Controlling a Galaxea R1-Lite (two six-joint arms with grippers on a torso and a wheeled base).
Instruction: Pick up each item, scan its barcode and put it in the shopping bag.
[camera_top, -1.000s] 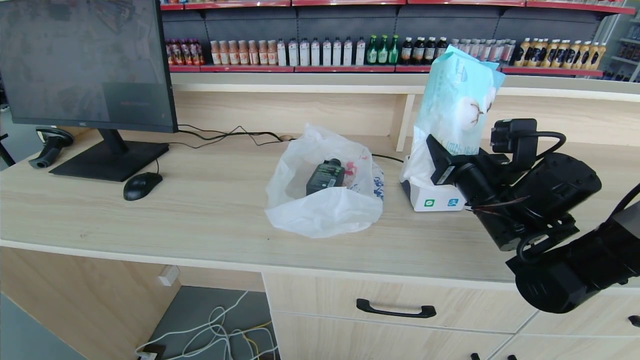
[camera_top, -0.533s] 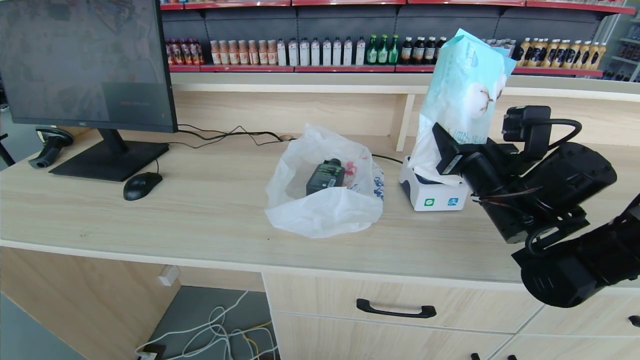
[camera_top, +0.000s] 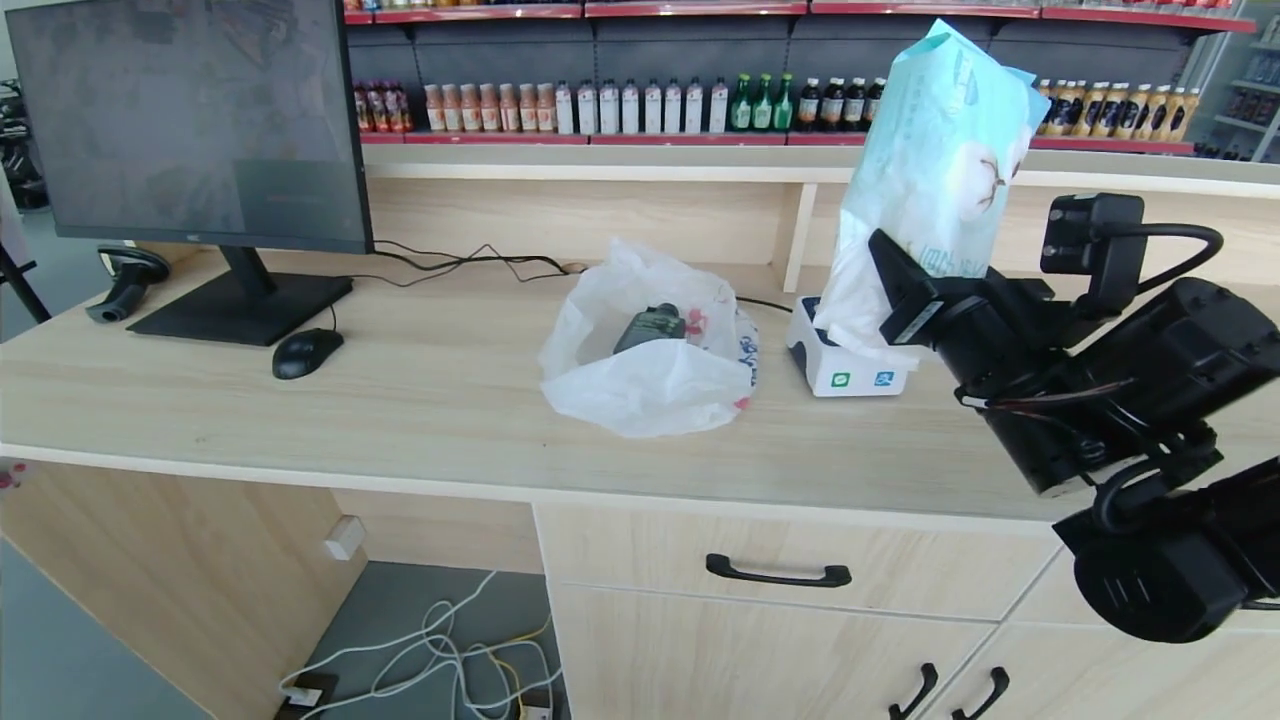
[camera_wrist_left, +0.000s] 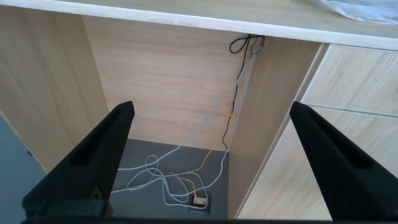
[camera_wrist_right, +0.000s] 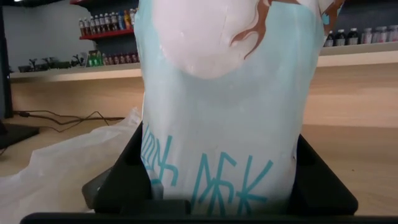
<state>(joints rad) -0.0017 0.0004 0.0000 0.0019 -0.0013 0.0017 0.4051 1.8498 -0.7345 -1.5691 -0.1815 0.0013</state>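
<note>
– Pack position?
– Teal pack (camera_top: 935, 170) stands upright, clamped in the right gripper (camera_wrist_right: 221, 199), lower end over the white scanner (camera_top: 850, 372), three o'clock from the shopping bag (camera_top: 650, 385).
– Left gripper (camera_wrist_left: 212, 112)?
– Fingers spread wide, in front of the counter (camera_top: 420, 400).

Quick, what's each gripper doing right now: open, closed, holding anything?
Left gripper: open, nothing between its fingers.
Right gripper: shut on the pale blue pack, holding it upright.
</note>
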